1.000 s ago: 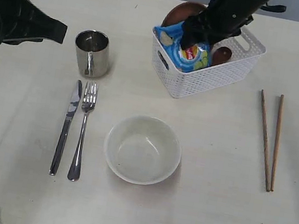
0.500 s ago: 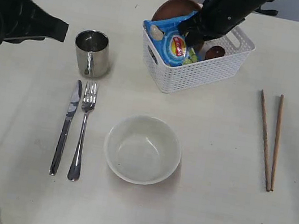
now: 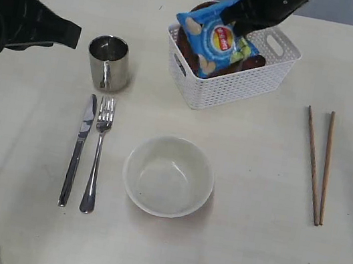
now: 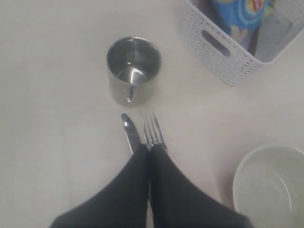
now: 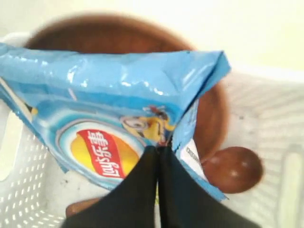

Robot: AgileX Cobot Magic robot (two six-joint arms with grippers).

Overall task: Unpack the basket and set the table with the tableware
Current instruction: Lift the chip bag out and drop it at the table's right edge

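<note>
The white basket (image 3: 236,81) stands at the back of the table (image 3: 244,252). My right gripper (image 3: 239,22) is shut on the blue snack bag (image 3: 213,41), which hangs partly lifted above the basket. In the right wrist view the bag (image 5: 104,109) is pinched at the right gripper (image 5: 158,148), over the brown plate (image 5: 209,109) and the wooden spoon (image 5: 233,169). The steel mug (image 3: 109,62), knife (image 3: 78,149), fork (image 3: 97,152), cream bowl (image 3: 168,176) and two chopsticks (image 3: 317,166) lie on the table. My left gripper (image 4: 150,151) is shut and empty above the knife (image 4: 130,135) and fork (image 4: 153,131).
The left arm's black body (image 3: 19,18) hangs over the table's back left. In the left wrist view the mug (image 4: 133,69), basket corner (image 4: 228,52) and bowl rim (image 4: 247,175) show.
The right gripper has closed on the snack bag and lifted it partly out of the basket. The basket shifted back and to the left. The left arm has not moved.
</note>
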